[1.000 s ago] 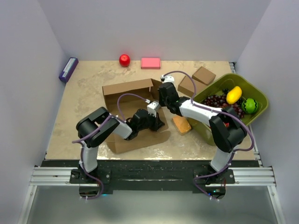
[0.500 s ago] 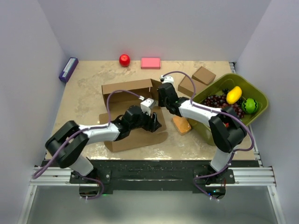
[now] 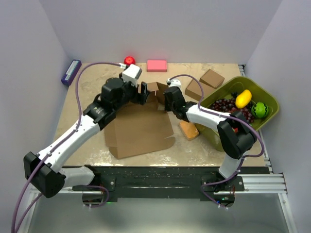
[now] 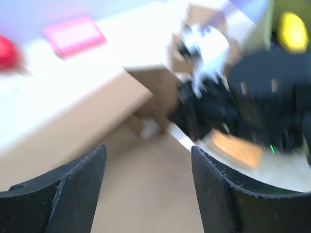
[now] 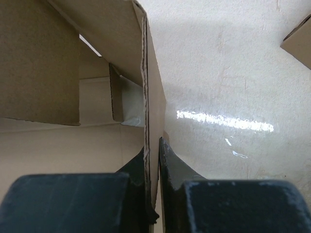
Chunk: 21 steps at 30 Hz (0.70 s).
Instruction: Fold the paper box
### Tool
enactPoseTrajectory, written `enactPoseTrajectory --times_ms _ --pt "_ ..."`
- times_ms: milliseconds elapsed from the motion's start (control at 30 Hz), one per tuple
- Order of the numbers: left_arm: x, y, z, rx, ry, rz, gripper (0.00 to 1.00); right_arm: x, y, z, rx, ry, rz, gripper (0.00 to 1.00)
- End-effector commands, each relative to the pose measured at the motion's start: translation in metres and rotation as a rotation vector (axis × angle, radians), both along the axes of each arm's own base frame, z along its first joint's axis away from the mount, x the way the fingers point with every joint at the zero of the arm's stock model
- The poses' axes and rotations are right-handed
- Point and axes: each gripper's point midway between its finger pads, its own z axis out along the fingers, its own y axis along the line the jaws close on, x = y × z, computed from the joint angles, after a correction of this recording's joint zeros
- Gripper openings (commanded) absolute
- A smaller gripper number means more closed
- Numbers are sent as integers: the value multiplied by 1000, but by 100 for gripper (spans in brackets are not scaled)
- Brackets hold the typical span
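Observation:
The paper box [image 3: 138,131] lies in the middle of the table as a broad brown cardboard panel, with an upright wall [image 5: 146,73] at its back right corner. My right gripper [image 3: 164,101] is shut on that wall; in the right wrist view its fingertips [image 5: 153,155] pinch the cardboard edge from both sides. My left gripper [image 3: 145,93] hovers above the box's back edge, close to the right gripper. It stands open, and the blurred left wrist view shows only bare cardboard [image 4: 146,184] between its fingers [image 4: 73,194].
An orange block [image 3: 189,129] lies just right of the box. Two small brown boxes [image 3: 212,78] sit at the back right beside a green bin [image 3: 266,95] of fruit. A red ball [image 3: 129,60], a pink block [image 3: 156,65] and a purple item [image 3: 71,72] line the back.
My left gripper has opened, let go and risen from low over the box's front to above its back edge. The right gripper has kept its hold in the same place.

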Motion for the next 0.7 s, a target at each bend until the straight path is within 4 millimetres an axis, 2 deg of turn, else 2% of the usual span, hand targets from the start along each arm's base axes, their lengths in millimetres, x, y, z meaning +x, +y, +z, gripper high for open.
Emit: enactPoseTrajectory --times_ms 0,67,100,167,200,267,300,333,400,467,667 --pt "27 30 5 232 -43 116 75 -7 1 -1 19 12 14 6" --pt "46 36 6 292 -89 162 75 -6 2 0 23 11 16 6" --pt "56 38 -4 327 -83 181 75 -6 2 1 23 10 18 6" --pt "71 47 -7 365 -93 224 75 -6 4 2 24 9 22 6" --pt "81 54 -19 388 -71 248 75 -6 3 2 24 9 21 7" --pt "93 62 -28 375 -66 287 75 -6 3 2 24 9 22 7" --pt "101 71 -41 377 -41 307 75 -7 4 1 25 12 26 7" --pt "106 71 -43 348 -40 314 74 -6 4 1 25 12 24 7" --pt "112 79 -52 335 -24 331 73 -6 5 1 27 13 26 7" --pt "115 76 -51 296 -38 310 73 -6 5 0 23 13 27 7" --pt "114 74 -70 288 0 276 71 -5 6 4 30 11 25 10"
